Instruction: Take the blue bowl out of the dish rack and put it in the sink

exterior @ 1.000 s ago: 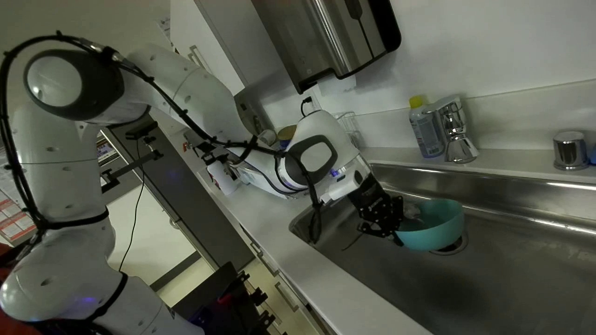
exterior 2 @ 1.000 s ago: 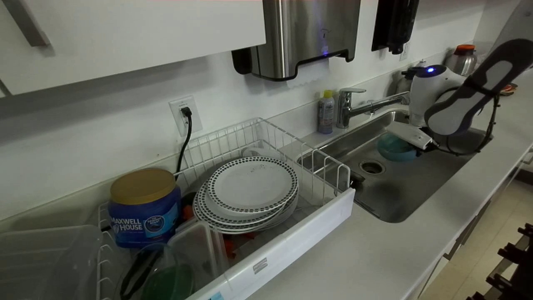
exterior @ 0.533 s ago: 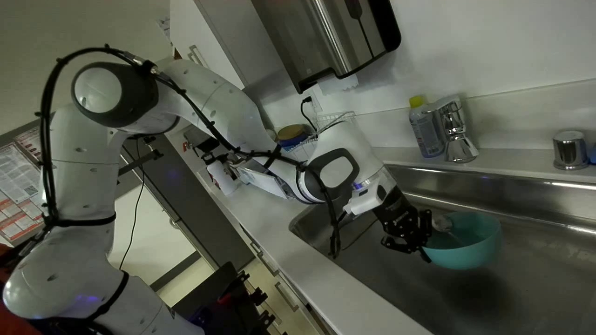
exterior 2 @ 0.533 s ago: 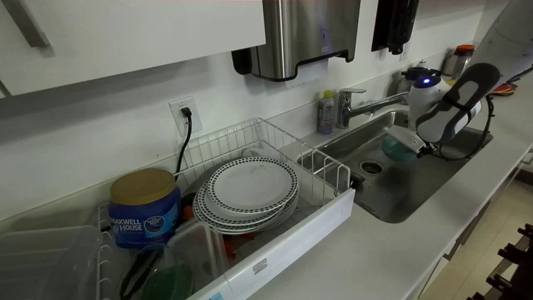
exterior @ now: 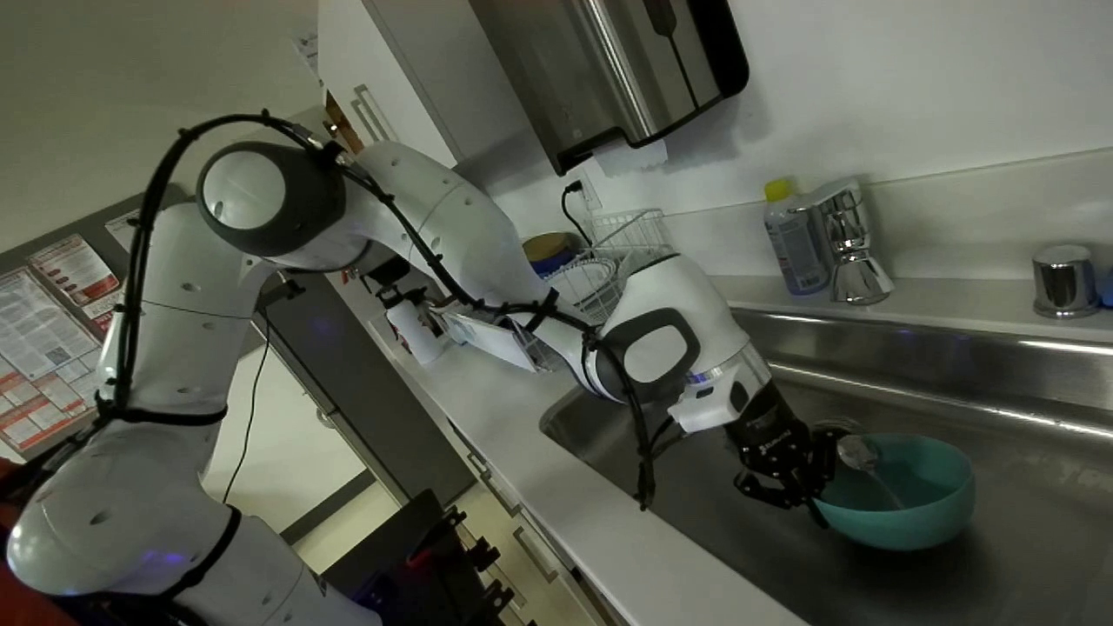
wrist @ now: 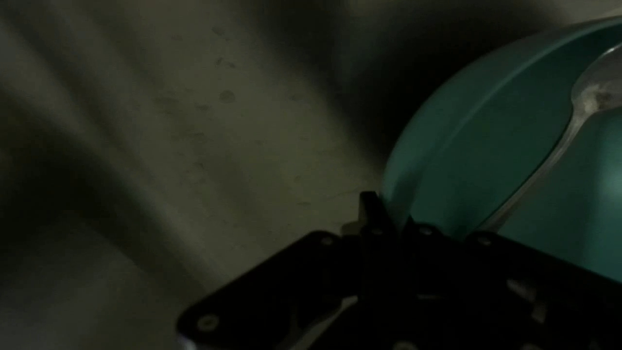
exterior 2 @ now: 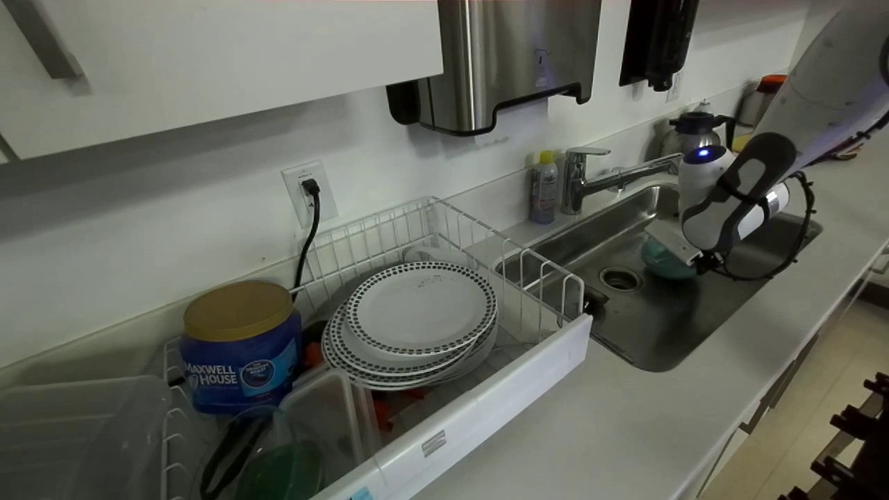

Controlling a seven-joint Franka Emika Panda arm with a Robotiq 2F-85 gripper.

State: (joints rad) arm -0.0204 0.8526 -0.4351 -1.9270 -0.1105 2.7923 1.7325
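Note:
The blue bowl [exterior: 913, 520] is inside the sink [exterior: 1043, 556], low over its floor; I cannot tell whether it touches. A metal spoon [wrist: 534, 176] lies in it. My gripper [exterior: 820, 504] is shut on the bowl's rim, one finger inside and one outside, as the dark wrist view shows at the fingertips [wrist: 391, 214]. The bowl [exterior 2: 667, 260] is partly hidden by my wrist in an exterior view, beyond the drain [exterior 2: 620, 279]. The dish rack [exterior 2: 486, 403] stands beside the sink and holds plates [exterior 2: 424, 312]. In the wrist view the bowl [wrist: 486, 141] is cut off at right.
A chrome faucet [exterior 2: 590, 182] and a yellow-capped bottle [exterior 2: 544, 189] stand behind the sink. A towel dispenser [exterior: 609, 69] hangs on the wall. A coffee tub [exterior 2: 239, 354] and clear containers [exterior 2: 83, 430] are at the rack. A thermos [exterior 2: 689, 135] stands past the faucet.
My arm has swung, and the gripper has carried the bowl farther along the sink and lower, right and down in an exterior view. The hold on the rim looks unchanged.

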